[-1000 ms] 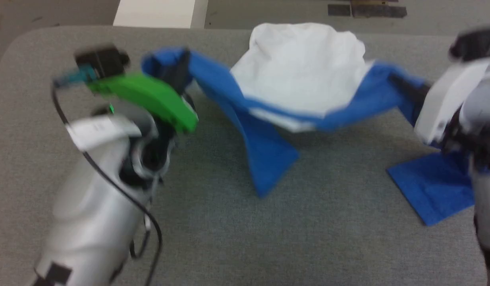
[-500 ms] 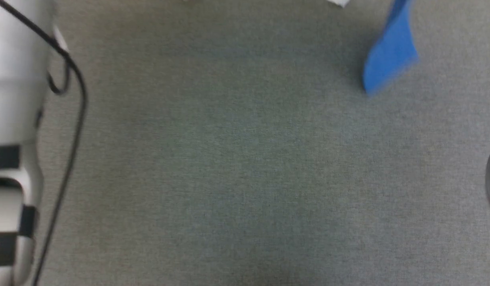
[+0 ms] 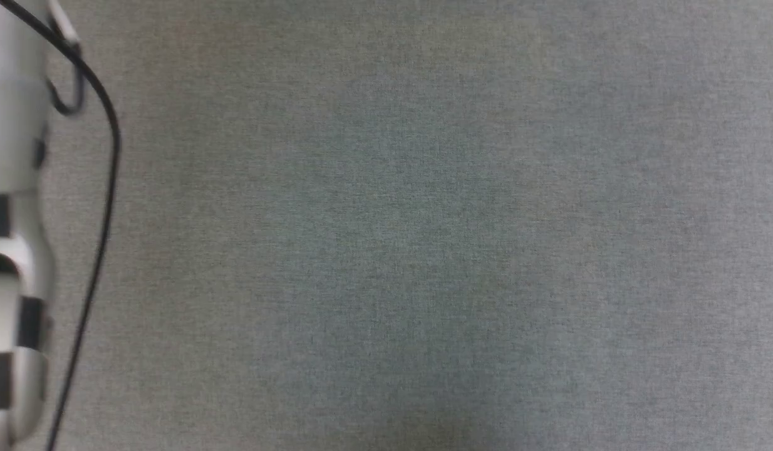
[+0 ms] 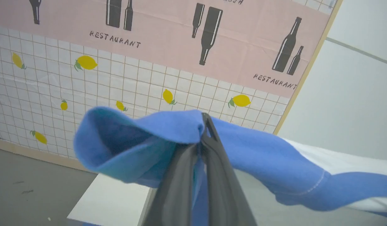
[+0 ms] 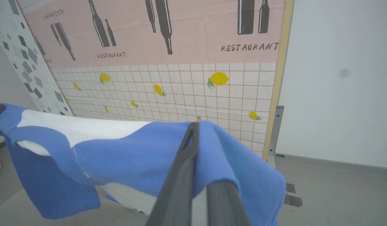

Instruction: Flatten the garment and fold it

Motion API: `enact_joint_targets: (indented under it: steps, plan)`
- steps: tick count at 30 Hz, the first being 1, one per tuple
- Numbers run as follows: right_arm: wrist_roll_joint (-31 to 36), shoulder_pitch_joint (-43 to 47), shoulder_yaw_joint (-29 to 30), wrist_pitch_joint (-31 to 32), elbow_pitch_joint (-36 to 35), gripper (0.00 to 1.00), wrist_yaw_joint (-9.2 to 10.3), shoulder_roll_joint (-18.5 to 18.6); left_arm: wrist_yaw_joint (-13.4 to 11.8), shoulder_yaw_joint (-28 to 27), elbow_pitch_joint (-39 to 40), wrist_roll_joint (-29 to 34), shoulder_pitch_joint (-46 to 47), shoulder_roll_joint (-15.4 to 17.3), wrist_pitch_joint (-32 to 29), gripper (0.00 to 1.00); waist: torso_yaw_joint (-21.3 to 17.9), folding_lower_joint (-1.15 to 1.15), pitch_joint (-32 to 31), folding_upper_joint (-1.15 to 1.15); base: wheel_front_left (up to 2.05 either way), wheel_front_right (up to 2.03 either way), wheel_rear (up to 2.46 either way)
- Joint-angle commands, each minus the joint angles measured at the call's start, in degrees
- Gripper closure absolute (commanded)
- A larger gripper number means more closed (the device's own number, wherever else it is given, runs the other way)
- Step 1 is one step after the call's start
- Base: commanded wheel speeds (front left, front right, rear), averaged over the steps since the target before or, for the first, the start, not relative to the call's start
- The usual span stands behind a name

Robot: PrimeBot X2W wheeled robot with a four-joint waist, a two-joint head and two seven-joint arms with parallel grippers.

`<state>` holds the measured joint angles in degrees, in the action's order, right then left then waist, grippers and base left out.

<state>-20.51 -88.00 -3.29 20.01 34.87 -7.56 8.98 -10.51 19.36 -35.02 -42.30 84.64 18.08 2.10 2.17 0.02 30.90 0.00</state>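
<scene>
Grey woven cloth covers the table [image 3: 424,250] in the head view. At its far left edge stands one pale forearm [image 3: 10,156] with dark bands, and one black cable [image 3: 108,188] curves down beside it. In the left wrist view, the left gripper [image 4: 206,125] has its two dark fingers [image 4: 181,188] pressed together at the tips, pinching a fold of the garment [image 4: 143,135]. One blue sleeve opens like a tube to the left of the fingers, and blue cloth runs off to the right, where it meets a strip of white. The garment hangs in the air, clear of the grey surface below it. Behind it is one printed backdrop [image 4: 149,81], a pink band of dark bottle shapes with the word RESTAURANT readable twice, above a tiled grid dotted with yellow lemons. One white block [image 4: 112,201] sits below, and a plain white wall [image 4: 363,94] lies to the right. In the right wrist view, the same blue sleeve [image 5: 55,188] droops at the left, then comes the white body [image 5: 87,128]. Next is the right gripper [image 5: 196,135], its two fingers closed on blue cloth, one finger bare and the other draped by the fabric. Further right, two dark tape patches [image 5: 290,194] lie on the grey floor [image 5: 331,194].
</scene>
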Motion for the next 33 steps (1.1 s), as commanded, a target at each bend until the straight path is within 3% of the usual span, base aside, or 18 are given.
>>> enact_joint_targets:
  steps: [1, 8, 16, 24, 33]
  plan:
    - [-1.1, 2.9, -1.0, -0.7, 0.3, 1.00, 0.08, 1.0, 0.7, 0.1, -1.0, -1.3, -2.8, -0.6, 0.1, 1.00, 0.5, -0.02, -1.0, 0.00, 0.00, 0.00, 0.00]
    - [-10.0, 19.7, -6.9, -3.0, -3.2, 1.00, 0.08, 5.0, 4.0, 1.3, -4.5, -4.5, -16.1, -3.2, 1.6, 1.00, 2.4, -0.02, -8.4, 0.00, 0.00, 0.00, 0.00]
    - [-19.8, 46.6, -6.6, -5.7, -9.6, 1.00, 0.08, 7.4, 5.7, 2.6, -1.2, -7.6, -39.5, -4.6, 4.3, 1.00, 3.5, -0.02, -19.2, 0.00, 0.00, 0.00, 0.00]
    - [-21.6, 71.1, -1.4, -4.3, -15.0, 1.00, 0.08, 6.1, 3.0, 4.0, 8.0, -11.5, -63.7, -5.9, 3.5, 1.00, 3.7, -0.02, -24.4, 0.00, 0.00, 0.00, 0.00]
    - [-13.7, 88.7, 5.9, 4.1, -21.8, 1.00, 0.08, 3.3, -3.3, 5.6, 16.1, -12.9, -79.7, -3.2, -1.2, 1.00, 2.9, -0.02, -27.5, 0.00, 0.00, 0.00, 0.00]
